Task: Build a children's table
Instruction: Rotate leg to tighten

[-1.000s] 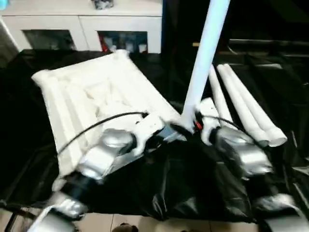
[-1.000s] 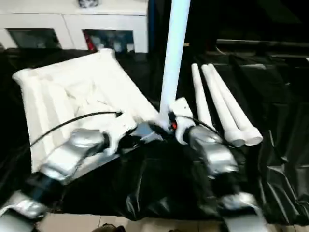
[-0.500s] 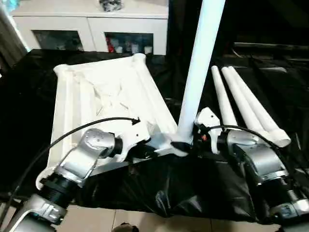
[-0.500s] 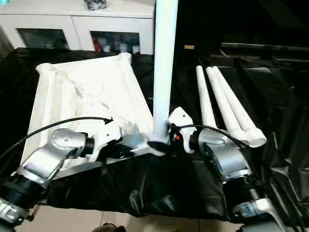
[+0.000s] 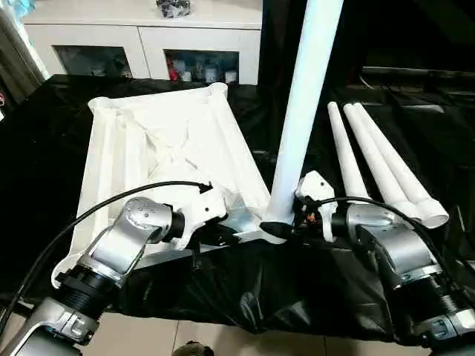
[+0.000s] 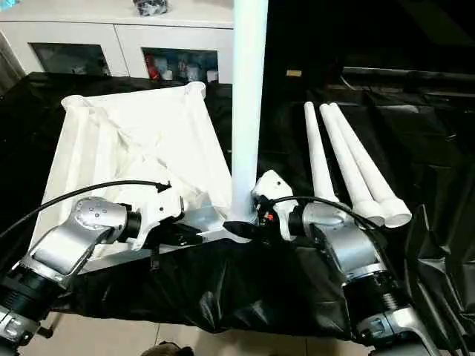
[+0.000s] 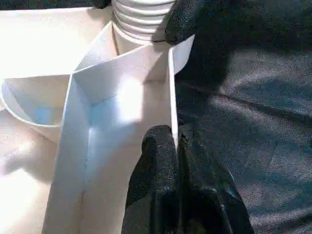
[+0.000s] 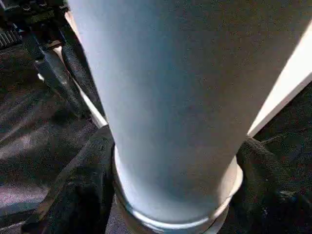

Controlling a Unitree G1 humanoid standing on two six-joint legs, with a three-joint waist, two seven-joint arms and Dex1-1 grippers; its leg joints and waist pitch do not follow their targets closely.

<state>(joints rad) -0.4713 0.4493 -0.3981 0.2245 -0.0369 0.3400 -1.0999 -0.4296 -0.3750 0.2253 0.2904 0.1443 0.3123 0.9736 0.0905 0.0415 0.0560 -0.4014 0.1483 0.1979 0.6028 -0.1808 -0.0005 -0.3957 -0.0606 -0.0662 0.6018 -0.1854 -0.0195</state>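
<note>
Tabletop [image 5: 159, 156] lies upside down at the near edge of the black-draped desk [image 5: 44, 141], its rim pinched by the closed left hand [image 7: 176, 141]. The right hand [image 8: 170, 190] cups the upright leg [image 5: 300, 119] at the corner socket; three legs [image 5: 378, 167] lie beside it, a white cabinet [image 5: 141, 41] behind.

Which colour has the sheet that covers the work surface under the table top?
Black, glossy sheet; best in the right eye view.

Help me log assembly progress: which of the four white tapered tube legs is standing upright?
The white tube leg standing in the white plastic tabletop's near corner socket; the other three white legs lie side by side on the black sheet.
</note>
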